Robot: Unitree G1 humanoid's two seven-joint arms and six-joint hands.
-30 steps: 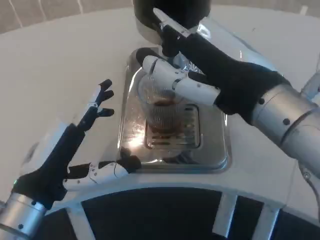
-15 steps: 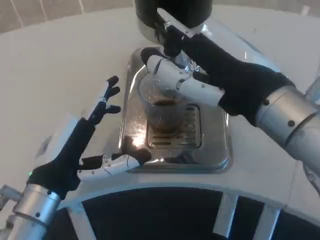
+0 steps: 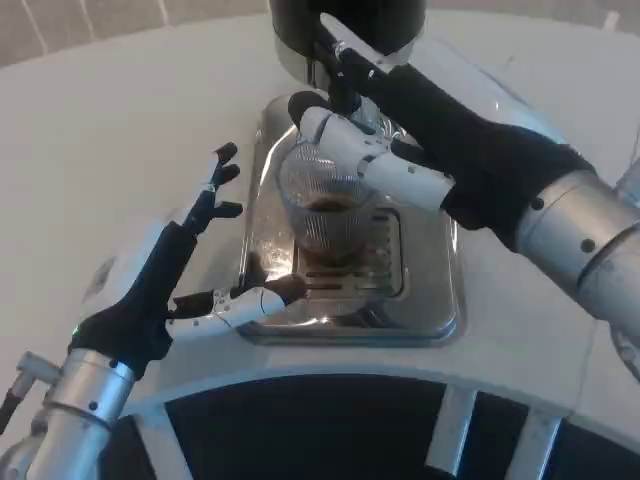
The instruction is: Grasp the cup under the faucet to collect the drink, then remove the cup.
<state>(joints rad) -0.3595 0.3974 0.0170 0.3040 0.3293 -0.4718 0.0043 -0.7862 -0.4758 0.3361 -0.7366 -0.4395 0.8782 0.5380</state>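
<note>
Cup [image 3: 325,205], a clear ribbed glass tumbler with dark drink in its bottom, stands upright at the centre of the frame on the slotted grille [image 3: 352,262] of a drip tray [image 3: 440,300].

At the lower left, the left forearm [image 3: 75,405], a silver cylinder, rises from the bottom edge toward the tray. Its left hand [image 3: 175,270] has a white back and black-and-white fingers. The fingers are spread wide and hold nothing: the upper ones fan out over the white table [image 3: 110,130] just left of the tray, while the lowest one reaches right, its black tip lying over the tray's near left corner, apart from the cup.

The tray is a rectangle of polished metal with rounded corners and a shallow raised rim; it mirrors the light in bright patches. Its grille is a darker inset of parallel slots, under and in front of the cup.

Above the cup, at the top centre, sits the dispenser [image 3: 345,25], a round dark body with a chrome band, and a black faucet [image 3: 340,85] coming down toward the cup's mouth.

From the right edge, the right forearm [image 3: 590,235] slants up and left, silver with a black wrist sleeve. The right hand [image 3: 400,150] is up by the dispenser and faucet, above the cup: its fingers are spread wide and hold nothing.
</note>
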